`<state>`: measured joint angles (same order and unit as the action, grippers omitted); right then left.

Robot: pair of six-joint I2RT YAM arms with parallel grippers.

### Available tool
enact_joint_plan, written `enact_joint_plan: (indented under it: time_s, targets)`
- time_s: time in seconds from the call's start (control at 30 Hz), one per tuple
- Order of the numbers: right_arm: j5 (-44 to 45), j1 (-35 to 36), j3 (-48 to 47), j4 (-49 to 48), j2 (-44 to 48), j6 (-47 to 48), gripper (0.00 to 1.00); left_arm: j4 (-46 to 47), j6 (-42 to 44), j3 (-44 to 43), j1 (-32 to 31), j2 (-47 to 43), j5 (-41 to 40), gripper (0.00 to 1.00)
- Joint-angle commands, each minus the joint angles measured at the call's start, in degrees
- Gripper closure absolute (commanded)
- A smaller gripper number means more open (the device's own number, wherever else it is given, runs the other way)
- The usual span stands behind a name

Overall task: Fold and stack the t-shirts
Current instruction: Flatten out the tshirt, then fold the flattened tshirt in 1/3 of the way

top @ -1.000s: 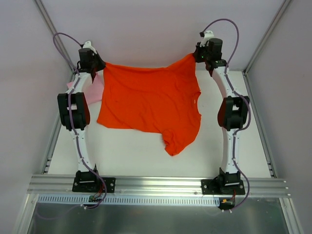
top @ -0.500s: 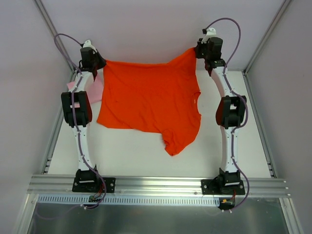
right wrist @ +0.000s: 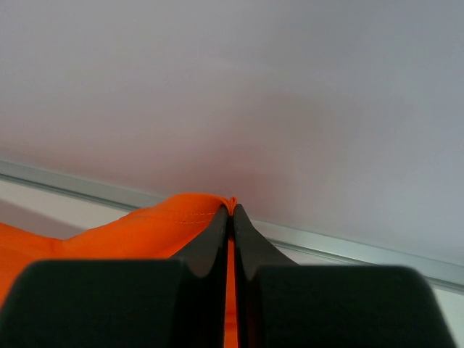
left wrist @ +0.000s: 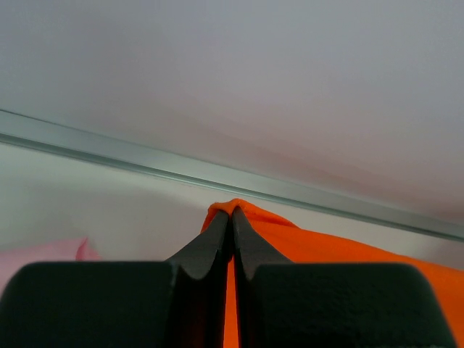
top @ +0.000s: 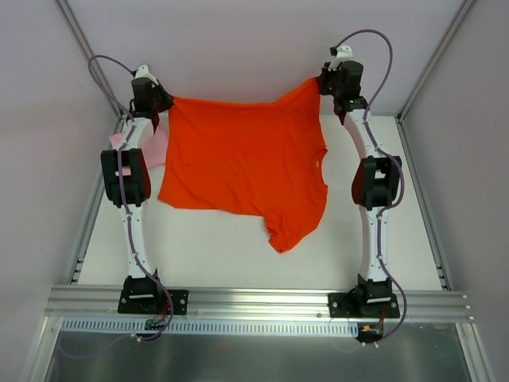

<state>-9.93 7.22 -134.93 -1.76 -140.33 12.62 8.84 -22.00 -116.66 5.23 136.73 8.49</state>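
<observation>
Orange-red t-shirt [top: 246, 163] is stretched between my two grippers at the far end of the white table [top: 207, 255]. Its far edge is lifted and its near part trails on the surface, bunching to a point at the near right. My left gripper [left wrist: 232, 212] is pinched closed on the shirt's far left corner. My right gripper [right wrist: 232, 209] is pinched closed on the far right corner (orange cloth pokes past both sets of fingertips). A tiny pale mark by the neckline, on the right, is too small to read. Pink t-shirt [top: 155, 147] lies far left, just beside the orange one and largely hidden behind my left arm. I cannot tell whether they overlap.
</observation>
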Motion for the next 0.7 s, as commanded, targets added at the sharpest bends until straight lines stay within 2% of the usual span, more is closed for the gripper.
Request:
enact_joint_plan:
  time_s: [0.0,0.13,0.27,0.5,0.67]
  targets:
    - [0.6,-0.4,-3.3,-4.0,-0.2,-0.1,0.99,4.5,-0.7,-2.8,0.0,1.0,-1.2,1.00]
    - [0.3,-0.4,-2.9,-3.3,0.3,0.1,0.99,4.9,-1.0,-2.7,0.0,1.4,-0.8,1.00]
    - [-0.4,-0.5,-1.1,-2.5,2.2,0.5,0.99,8.1,-1.1,-1.4,0.7,1.8,3.5,1.00]
    - [-2.3,-0.5,6.3,-3.7,7.9,0.3,0.99,15.4,-1.4,4.6,2.2,-0.9,10.0,1.00]
    - [-2.9,-0.5,10.3,-3.6,10.3,-0.4,0.99,18.1,2.0,8.8,2.5,-2.8,13.8,1.00]
